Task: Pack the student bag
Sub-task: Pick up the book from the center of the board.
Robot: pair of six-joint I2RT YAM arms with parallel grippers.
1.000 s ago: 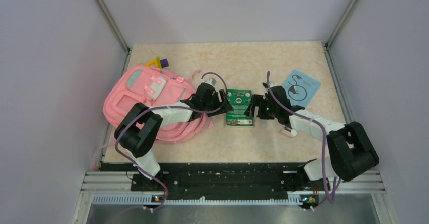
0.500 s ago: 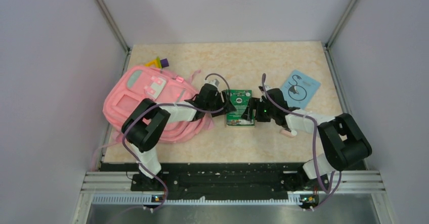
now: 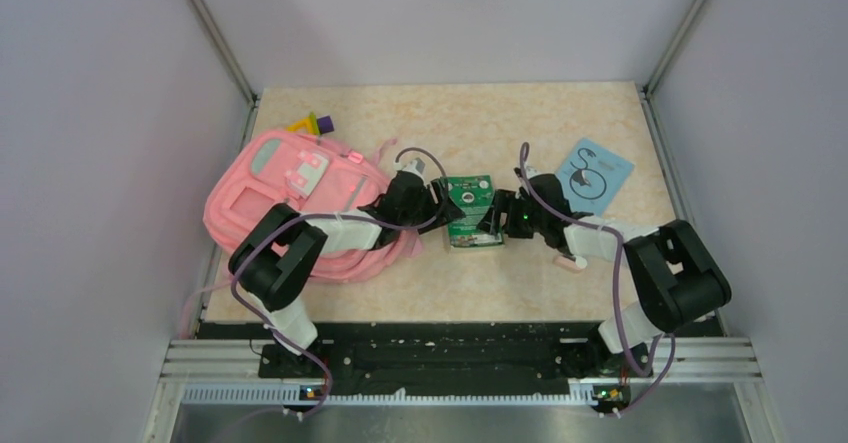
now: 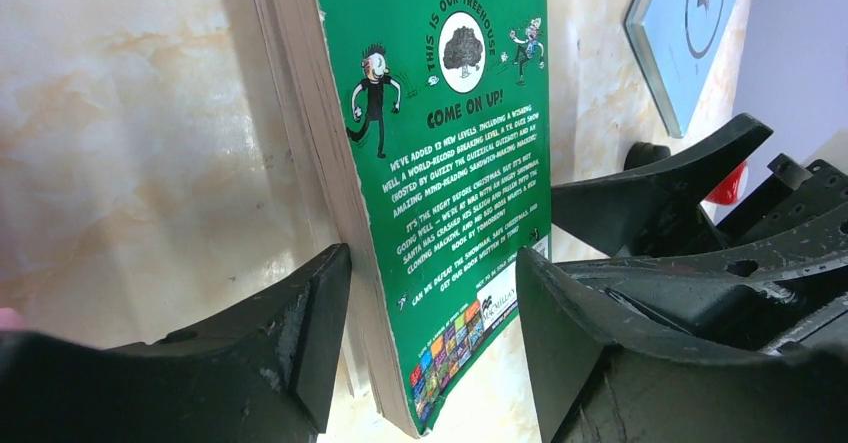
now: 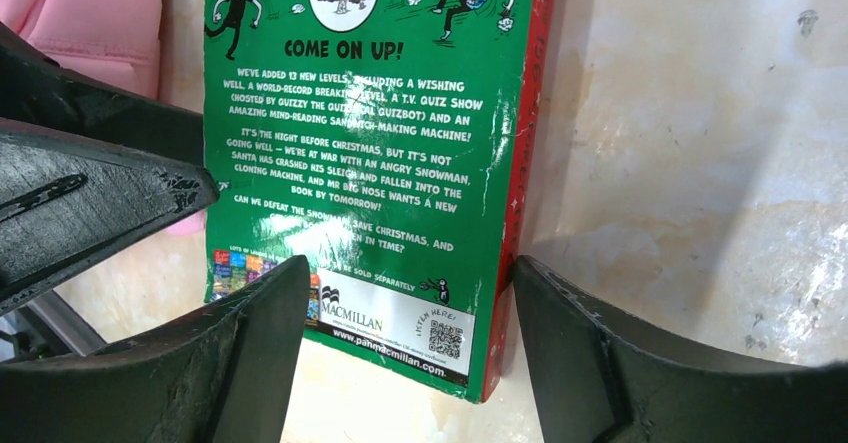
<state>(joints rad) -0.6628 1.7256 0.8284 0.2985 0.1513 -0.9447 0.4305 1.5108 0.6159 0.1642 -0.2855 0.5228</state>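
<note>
Book [image 3: 470,209] between my left gripper [image 3: 438,205] and right gripper [image 3: 496,217], both spread astride it, unclamped. Bag [image 3: 280,188] lies left; left gripper nearer.

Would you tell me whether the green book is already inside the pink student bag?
No, the green book sits on the table outside the student bag.

A robotics lab test cell, I'd say: plain grey walls [image 3: 100,163] on aluminium posts [image 3: 213,33] close in behind and outside the left end effector [image 3: 440,208] and right end effector [image 3: 495,218], above a marble-patterned table [image 3: 480,123], with a slotted metal rail [image 3: 450,371] nearer than both
</note>
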